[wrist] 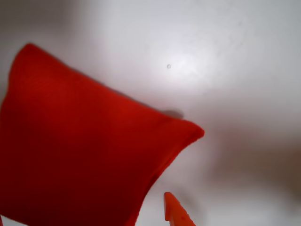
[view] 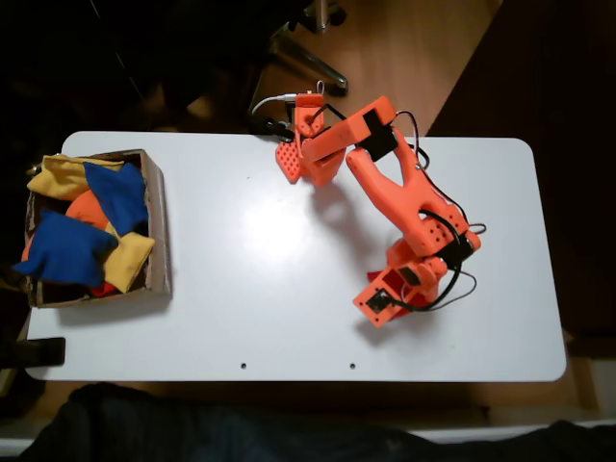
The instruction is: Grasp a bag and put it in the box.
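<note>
Fixed view: white table (view: 289, 289) over wood floor (view: 404, 58); claw (view: 294, 159) state unclear.

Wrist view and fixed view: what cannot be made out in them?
Wrist view: the bag is blurred, cut off by left and bottom edges.
Fixed view: the gripper covers part of the bag; open or shut is unclear.
Fixed view: the box floor is hidden under bean bags.

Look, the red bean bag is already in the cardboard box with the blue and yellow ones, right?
Not quite. The red bean bag lies on the white table by the pincer, as the wrist view shows. The cardboard box holds the blue and yellow ones.
</note>
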Available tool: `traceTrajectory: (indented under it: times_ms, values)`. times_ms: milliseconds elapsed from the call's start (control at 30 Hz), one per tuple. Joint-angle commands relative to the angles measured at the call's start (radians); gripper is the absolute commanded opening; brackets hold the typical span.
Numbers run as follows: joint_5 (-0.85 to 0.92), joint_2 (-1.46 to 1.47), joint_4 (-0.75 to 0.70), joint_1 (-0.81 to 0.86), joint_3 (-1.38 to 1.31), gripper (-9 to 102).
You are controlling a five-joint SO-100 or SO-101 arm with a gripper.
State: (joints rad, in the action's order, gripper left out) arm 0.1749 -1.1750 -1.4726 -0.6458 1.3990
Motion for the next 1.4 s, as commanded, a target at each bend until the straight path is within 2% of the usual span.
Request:
traceTrajectory:
  times_ms: [0, 767, 900, 1233, 1367]
  values:
    - [-0.014, -0.002, 0.003, 0.023, -0.041, 66]
    - [-0.077, 0.067, 0.084, 0.038, -0.031, 64]
    - [-0.064, 0.066, 0.08, 0.029, -0.031, 54]
    - [-0.008, 0.046, 0.066, 0.031, -0.008, 18]
    - [-0.005, 0.002, 0.057, 0.035, 0.005, 14]
